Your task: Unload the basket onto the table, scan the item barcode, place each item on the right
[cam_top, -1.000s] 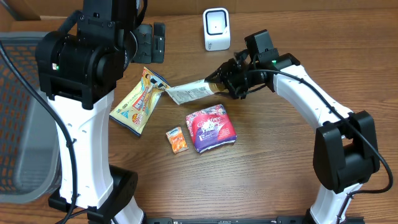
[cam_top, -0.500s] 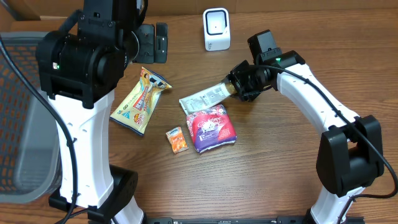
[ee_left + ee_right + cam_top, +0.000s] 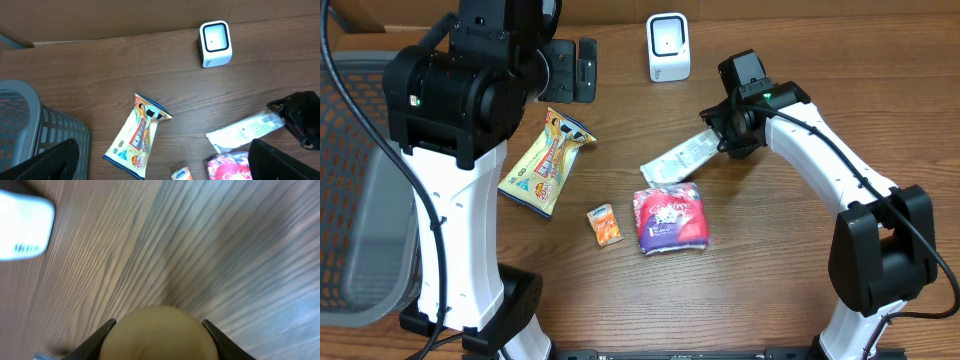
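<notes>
The item, a long white packet [image 3: 680,158] with a pale yellow end [image 3: 159,335], hangs tilted just above the table. My right gripper [image 3: 725,135] is part open around that yellow end, with a dark finger [image 3: 102,332] on each side of it. The white barcode scanner [image 3: 667,47] stands upright at the back of the table, beyond the packet and a little to its left. It shows as a blurred white shape [image 3: 22,225] in the right wrist view. My left gripper [image 3: 572,68] stays raised at the back left, open [image 3: 162,160] and holding nothing.
A yellow snack bag [image 3: 545,160], a small orange packet [image 3: 604,224] and a purple-pink pack [image 3: 670,218] lie on the wooden table. A grey basket [image 3: 350,200] stands off the left edge. Brown cardboard runs along the back.
My right gripper has drawn the white packet to the right and swung it more upright. The purple-pink pack has shifted slightly right and toward the front. The left arm barely moved.
</notes>
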### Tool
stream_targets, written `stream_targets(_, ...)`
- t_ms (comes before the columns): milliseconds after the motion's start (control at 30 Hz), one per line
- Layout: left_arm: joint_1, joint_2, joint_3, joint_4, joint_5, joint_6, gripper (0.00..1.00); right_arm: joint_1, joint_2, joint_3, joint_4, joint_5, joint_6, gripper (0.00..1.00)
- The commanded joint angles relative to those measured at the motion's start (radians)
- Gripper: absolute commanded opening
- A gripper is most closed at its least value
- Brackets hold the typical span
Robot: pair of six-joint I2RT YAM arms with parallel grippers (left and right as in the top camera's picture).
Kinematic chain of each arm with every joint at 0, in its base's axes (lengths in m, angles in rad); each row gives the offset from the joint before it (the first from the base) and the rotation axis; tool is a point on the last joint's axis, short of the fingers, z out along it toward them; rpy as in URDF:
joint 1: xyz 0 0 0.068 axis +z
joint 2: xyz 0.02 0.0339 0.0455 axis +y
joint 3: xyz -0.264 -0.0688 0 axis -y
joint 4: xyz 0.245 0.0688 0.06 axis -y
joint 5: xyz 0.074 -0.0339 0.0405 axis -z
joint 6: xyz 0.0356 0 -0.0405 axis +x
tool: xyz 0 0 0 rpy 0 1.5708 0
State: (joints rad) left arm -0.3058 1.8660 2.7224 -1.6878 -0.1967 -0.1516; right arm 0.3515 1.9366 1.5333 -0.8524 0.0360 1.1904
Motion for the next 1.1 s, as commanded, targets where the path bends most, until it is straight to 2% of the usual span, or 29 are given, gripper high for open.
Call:
stream_targets(0,0.004,0.011,-0.006,-0.002,0.014,-0.01,1.0,-0.007,-0.01,-0.008,-0.004,0.245,-0.105,0.48)
stream_targets(300,0.004,0.011,-0.006,-0.002,0.014,-0.01,1.0,-0.007,-0.01,-0.008,0.031,0.382,-0.253,0.52)
stream_targets(500,0.004,0.012,-0.006,-0.002,0.015,-0.011,1.0,-0.007,-0.01,-0.008,0.089,0.382,-0.367,0.77)
stream_targets(667,0.004,0.012,-0.006,-0.002,0.014,-0.01,1.0,-0.007,-0.011,-0.005,0.135,0.373,-0.45,0.78)
stream_targets(700,0.004,0.012,-0.006,-0.002,0.014,-0.01,1.0,-0.007,-0.013,0.002,0.133,0.358,-0.468,0.82)
stream_targets(733,0.004,0.012,-0.006,-0.002,0.014,-0.01,1.0,-0.007,-0.018,0.014,0.116,0.32,-0.485,0.91)
stream_targets(767,0.004,0.012,-0.006,-0.002,0.014,-0.01,1.0,-0.007,-0.027,0.028,0.088,0.271,-0.484,0.98)
stream_targets(800,0.004,0.012,-0.006,-0.002,0.014,-0.01,1.0,-0.007,-0.036,0.038,0.064,0.215,-0.479,1.0)
stream_targets(900,0.005,0.012,-0.006,-0.002,0.013,-0.01,1.0,-0.006,-0.056,0.046,-0.033,-0.074,-0.344,1.0)
stream_targets(1000,0.005,0.012,-0.006,-0.002,0.006,-0.01,1.0,0.005,-0.043,0.018,-0.124,-0.144,-0.192,1.0)
stream_targets(1067,0.004,0.012,-0.006,-0.002,0.006,-0.01,1.0,0.013,-0.029,-0.019,-0.118,-0.139,-0.165,1.0)
